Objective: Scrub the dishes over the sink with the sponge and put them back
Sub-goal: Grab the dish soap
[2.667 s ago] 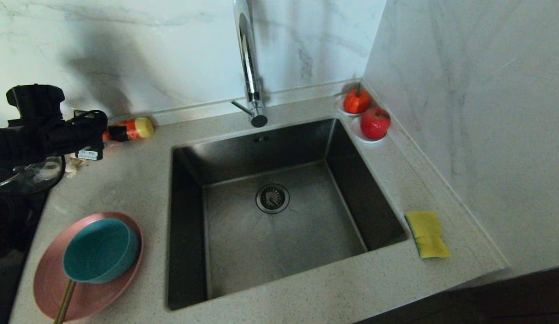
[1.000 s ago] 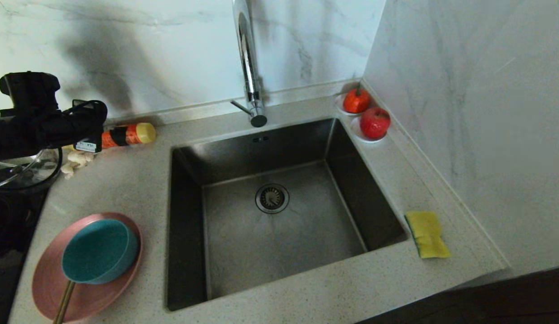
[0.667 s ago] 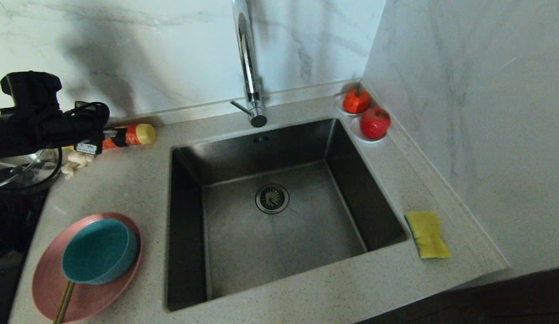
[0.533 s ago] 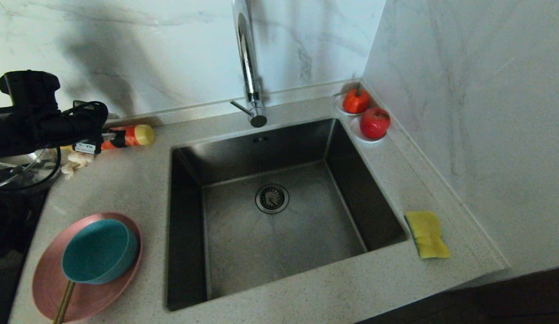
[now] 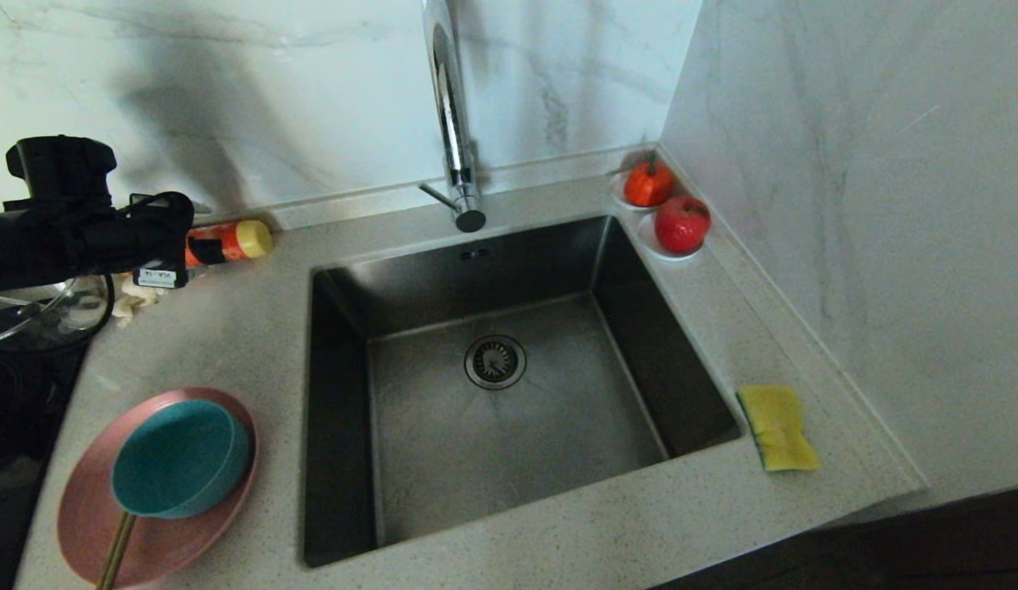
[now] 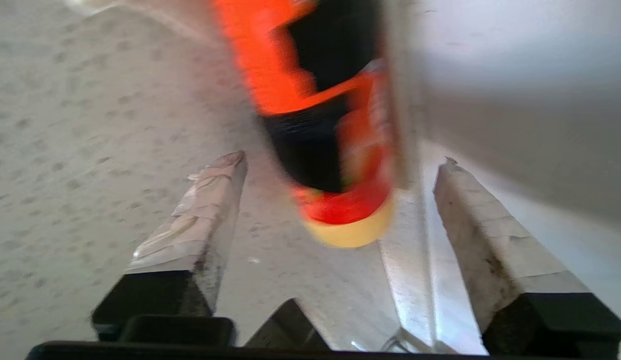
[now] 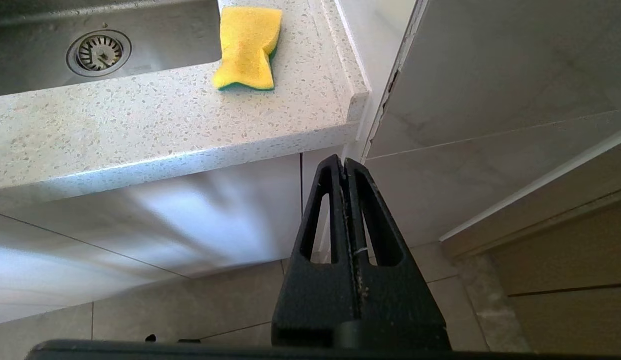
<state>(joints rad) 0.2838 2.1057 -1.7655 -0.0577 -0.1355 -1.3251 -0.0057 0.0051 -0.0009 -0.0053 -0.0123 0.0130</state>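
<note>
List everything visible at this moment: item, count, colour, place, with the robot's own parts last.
sink: 1, dark steel, centre of counter; round drain strainer in its floor
tap: 1, chrome, behind the sink
plate: 1, pink, counter left of sink
bowl: 1, teal, on the plate
wooden stick: at least 1, tan, leaning on the plate
sponge: 1, yellow with green layer, counter right of sink
bottle: 1, orange and black, yellow cap, lying by the back wall
red fruit: 2, on white saucers, back right corner
left gripper: fingers open, at the bottle
right gripper: fingers shut, parked below the counter edge
</note>
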